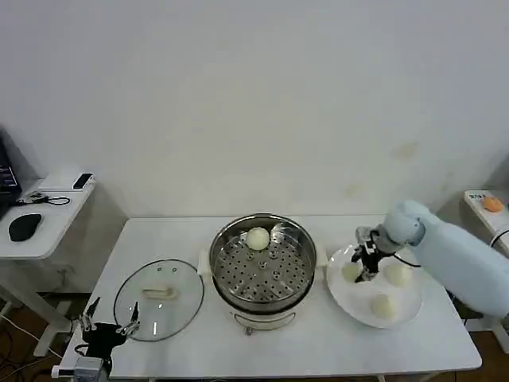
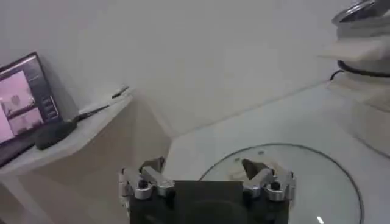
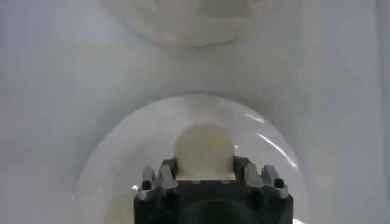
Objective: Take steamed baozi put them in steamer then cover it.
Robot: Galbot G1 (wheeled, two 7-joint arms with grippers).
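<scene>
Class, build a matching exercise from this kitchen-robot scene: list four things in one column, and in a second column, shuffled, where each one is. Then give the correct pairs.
Column one:
1. glass cover
2. steamer
3. right gripper
4. left gripper

Column two:
A. over the white plate, holding a bun
B. at the table's near left corner, beside the cover
C. flat on the table, left of the pot
D. mid-table, one bun on its perforated tray

Pairs: 1-C, 2-D, 3-A, 4-B
</scene>
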